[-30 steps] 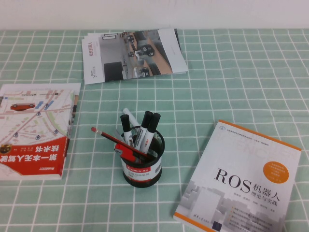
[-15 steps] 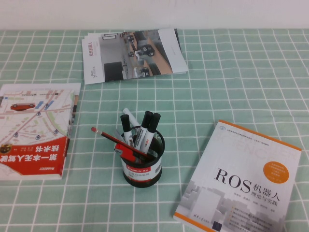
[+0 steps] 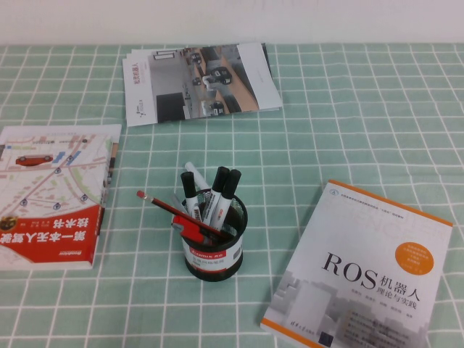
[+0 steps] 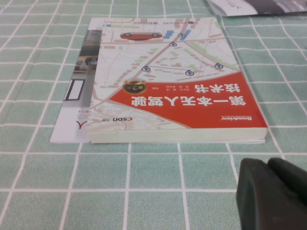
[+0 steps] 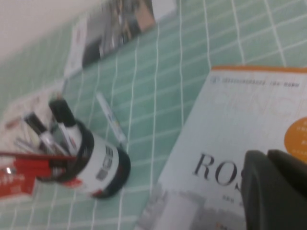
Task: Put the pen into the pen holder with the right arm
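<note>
Fingers: right gripper (image 5: 266, 162) pressed together, empty, in front of ROS book (image 5: 240, 124); left gripper (image 4: 267, 166) likewise, by map book (image 4: 168, 81) | pen (image 3: 193, 174) on tabletop just behind pen holder (image 3: 214, 250) | risk: reaching in could tip the crowded holder.

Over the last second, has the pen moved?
No: pen still behind the pen holder. Left pincer by red book, right pincer in front of ROS book.

A black holder (image 3: 214, 245) stands in the middle of the green checked bench (image 3: 348, 123). Black-capped markers (image 3: 223, 190) and a red pencil (image 3: 161, 204) lean out of it; a white pen lies behind it. Three books lie around it. No gripper shows here.
</note>
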`<state>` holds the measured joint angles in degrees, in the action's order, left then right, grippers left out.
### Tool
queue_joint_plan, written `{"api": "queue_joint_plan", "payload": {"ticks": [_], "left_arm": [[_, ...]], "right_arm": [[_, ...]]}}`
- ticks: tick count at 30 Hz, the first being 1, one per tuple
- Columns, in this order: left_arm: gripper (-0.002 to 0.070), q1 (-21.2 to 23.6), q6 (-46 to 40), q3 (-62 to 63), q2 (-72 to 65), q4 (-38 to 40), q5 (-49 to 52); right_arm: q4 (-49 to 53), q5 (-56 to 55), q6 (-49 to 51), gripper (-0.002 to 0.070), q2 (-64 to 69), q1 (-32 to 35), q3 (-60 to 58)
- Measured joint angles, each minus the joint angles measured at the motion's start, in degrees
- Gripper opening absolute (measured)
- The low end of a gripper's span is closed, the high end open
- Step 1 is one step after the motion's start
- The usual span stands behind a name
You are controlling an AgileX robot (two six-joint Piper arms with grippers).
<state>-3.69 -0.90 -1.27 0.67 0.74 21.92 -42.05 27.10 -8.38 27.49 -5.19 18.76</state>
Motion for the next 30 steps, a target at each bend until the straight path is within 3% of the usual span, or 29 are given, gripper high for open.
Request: {"api": "queue_joint_plan", "payload": {"ticks": [15,30], "left_arm": [[-0.0004,0.0,0.0,0.0,0.0,0.0,0.0],[-0.0004,0.0,0.0,0.0,0.0,0.0,0.0]], "right_arm": [[13.1,22.9,0.3,-0.0020,39.4,-0.5,35.7],[30.4,34.5,9.3,-0.0020,77.5,-17.9,76.8]]}}
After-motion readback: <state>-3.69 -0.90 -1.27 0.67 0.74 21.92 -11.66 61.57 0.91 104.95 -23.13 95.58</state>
